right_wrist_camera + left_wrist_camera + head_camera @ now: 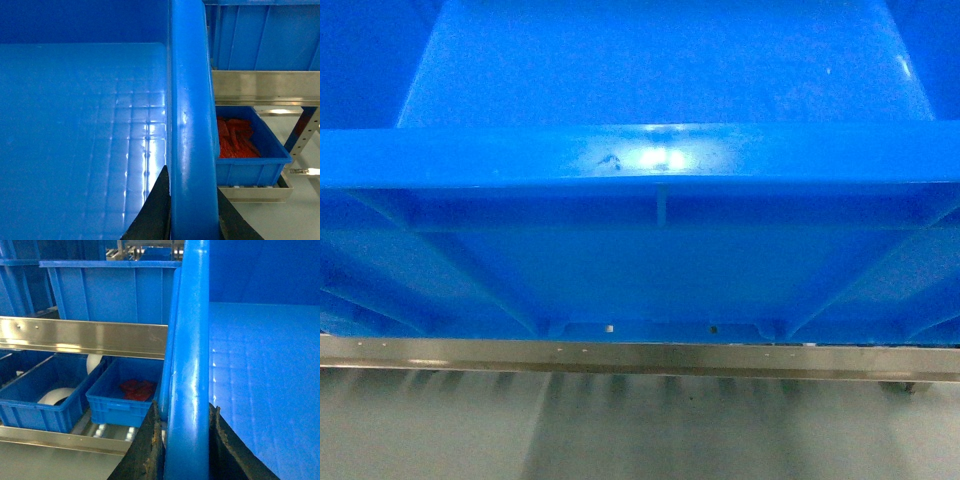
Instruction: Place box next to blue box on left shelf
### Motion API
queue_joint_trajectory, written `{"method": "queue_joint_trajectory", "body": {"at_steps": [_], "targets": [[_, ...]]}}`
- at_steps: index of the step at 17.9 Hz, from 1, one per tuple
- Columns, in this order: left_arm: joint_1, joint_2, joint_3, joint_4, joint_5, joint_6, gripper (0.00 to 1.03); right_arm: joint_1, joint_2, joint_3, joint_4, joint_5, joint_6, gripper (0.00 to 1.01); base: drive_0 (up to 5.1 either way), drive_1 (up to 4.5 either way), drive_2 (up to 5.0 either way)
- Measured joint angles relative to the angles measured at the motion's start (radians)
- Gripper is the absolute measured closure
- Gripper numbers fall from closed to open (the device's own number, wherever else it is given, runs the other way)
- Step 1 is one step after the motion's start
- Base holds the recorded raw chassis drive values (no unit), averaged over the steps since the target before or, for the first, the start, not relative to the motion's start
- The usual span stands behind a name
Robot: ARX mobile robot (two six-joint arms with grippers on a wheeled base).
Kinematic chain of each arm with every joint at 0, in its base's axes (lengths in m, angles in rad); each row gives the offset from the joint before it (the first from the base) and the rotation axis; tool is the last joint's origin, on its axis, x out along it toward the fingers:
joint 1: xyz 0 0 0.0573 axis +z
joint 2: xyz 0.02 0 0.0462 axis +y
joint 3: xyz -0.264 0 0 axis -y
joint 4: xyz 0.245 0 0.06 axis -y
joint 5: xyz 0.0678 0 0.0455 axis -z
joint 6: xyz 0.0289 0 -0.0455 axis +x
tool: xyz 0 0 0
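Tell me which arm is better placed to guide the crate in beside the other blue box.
Probably left. Both pincers clamp the box's rim, the left pincer on the side facing the neighbouring blue crate on the shelf; the right pincer sees only another crate.

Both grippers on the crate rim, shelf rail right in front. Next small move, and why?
Probably ease the box forward onto the shelf. The left gripper and right gripper each straddle a side rim, the base sits about level with the steel shelf rail, and another blue crate already stands on the shelf to the left.
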Motion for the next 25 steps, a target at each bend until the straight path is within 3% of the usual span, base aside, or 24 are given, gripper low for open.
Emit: {"method": "queue_joint_trajectory", "body": {"at_steps": [25], "targets": [[-0.002, 0.0, 0.0, -0.001, 0.0, 0.0, 0.87, -0.001, -0.002, 0.0, -0.002, 0.003, 0.0, 0.93, 0.0, 0.0, 0.0]]}}
